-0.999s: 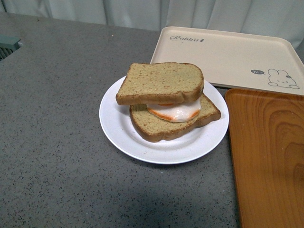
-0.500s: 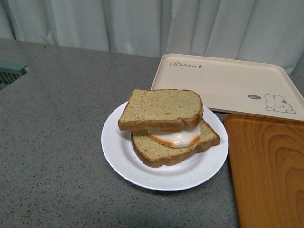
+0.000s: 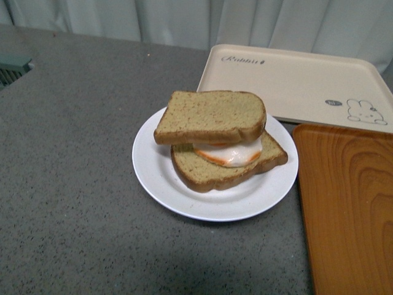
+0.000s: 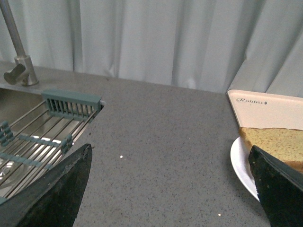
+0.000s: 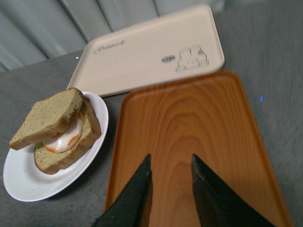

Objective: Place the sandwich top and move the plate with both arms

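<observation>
Past one finger of the left gripper (image 4: 169, 147) lies the sink (image 4: 19, 118). The jaws stand wide apart and empty, with bare counter (image 4: 161, 123) between them, and the other finger is near the rim of the plate (image 3: 153, 172). The sandwich top (image 3: 209, 114) sits on the egg (image 3: 230, 153) and lower slice (image 3: 209, 175). The plate's far and right edges lie just beside the beige tray (image 3: 295, 80) and the orange tray (image 3: 350, 203). The right gripper (image 5: 169, 160) hangs over the orange tray, slightly parted and empty, with the plate to its left.

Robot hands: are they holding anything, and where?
Nothing. The left gripper and right gripper are both open and empty; the sandwich top rests on the egg.
</observation>
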`<action>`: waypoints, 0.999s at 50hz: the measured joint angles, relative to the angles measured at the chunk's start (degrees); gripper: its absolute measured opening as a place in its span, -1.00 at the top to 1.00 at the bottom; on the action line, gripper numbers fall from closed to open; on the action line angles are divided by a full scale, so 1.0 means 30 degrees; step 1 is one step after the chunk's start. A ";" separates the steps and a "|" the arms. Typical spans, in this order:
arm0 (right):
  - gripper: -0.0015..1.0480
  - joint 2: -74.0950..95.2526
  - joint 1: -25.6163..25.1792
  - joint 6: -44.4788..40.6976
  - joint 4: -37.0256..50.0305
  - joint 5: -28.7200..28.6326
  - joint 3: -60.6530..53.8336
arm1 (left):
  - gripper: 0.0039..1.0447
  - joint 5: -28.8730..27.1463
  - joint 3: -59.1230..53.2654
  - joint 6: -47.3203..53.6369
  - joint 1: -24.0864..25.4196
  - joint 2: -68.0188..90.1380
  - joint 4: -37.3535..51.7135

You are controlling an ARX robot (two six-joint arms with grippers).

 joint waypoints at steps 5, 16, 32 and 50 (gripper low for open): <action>0.02 0.0073 -0.0029 0.2463 -0.0146 0.0000 0.0022 | -0.88 -0.0029 0.0000 0.0000 0.0000 0.0000 0.0000; -0.15 -0.2339 0.0350 -0.0903 0.4503 0.1479 -0.1756 | -0.88 -0.0066 0.0000 0.0000 0.0000 -0.0015 -0.0007; 0.96 -0.2958 0.0408 -0.6572 0.5595 0.1588 -0.1843 | -0.88 0.0000 0.0000 0.0000 0.0000 -0.0015 -0.0007; 0.62 -0.2958 0.0408 -0.6878 0.5595 0.1596 -0.1843 | -0.88 0.0000 0.0000 0.0000 0.0000 -0.0015 -0.0007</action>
